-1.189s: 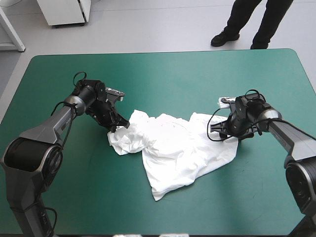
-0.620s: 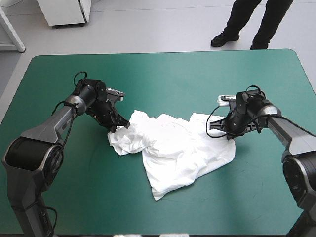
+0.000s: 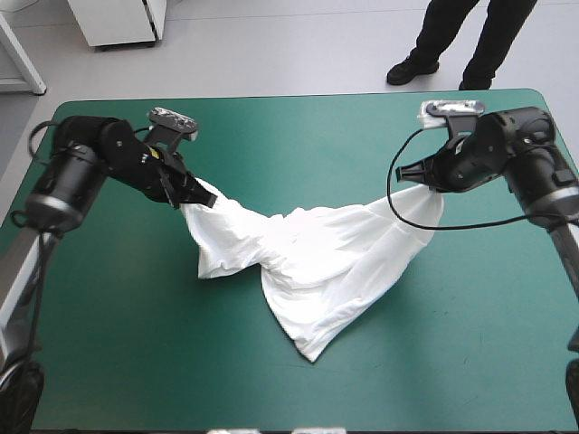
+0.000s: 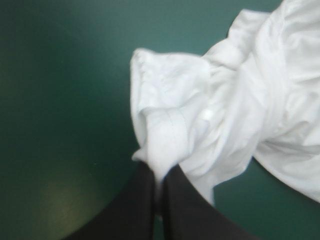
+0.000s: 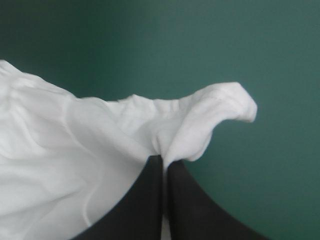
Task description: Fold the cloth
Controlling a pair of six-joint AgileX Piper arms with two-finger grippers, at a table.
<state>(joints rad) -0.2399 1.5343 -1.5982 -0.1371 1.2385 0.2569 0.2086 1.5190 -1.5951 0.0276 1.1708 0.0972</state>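
High view: a white short-sleeved T-shirt (image 3: 317,262) sags between the black-finned left pincer (image 3: 193,199) and right pincer (image 3: 429,183), its lower part lying on the teal-green surface (image 3: 298,136). Left wrist view: fins pinch a hemmed fold. Right wrist view: fins pinch an edge. Spreading it flat likely calls for an even, level pull apart.

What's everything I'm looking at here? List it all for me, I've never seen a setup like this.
T-shirt: one, white, strung between the two tools, its lower part lying on the table's middle.
table: one, teal-green cover, under everything.
left tool: one, black fingers, shut on one end of the T-shirt, raised toward the table's far left.
right tool: one, black fingers, shut on the other end, raised toward the table's far right.
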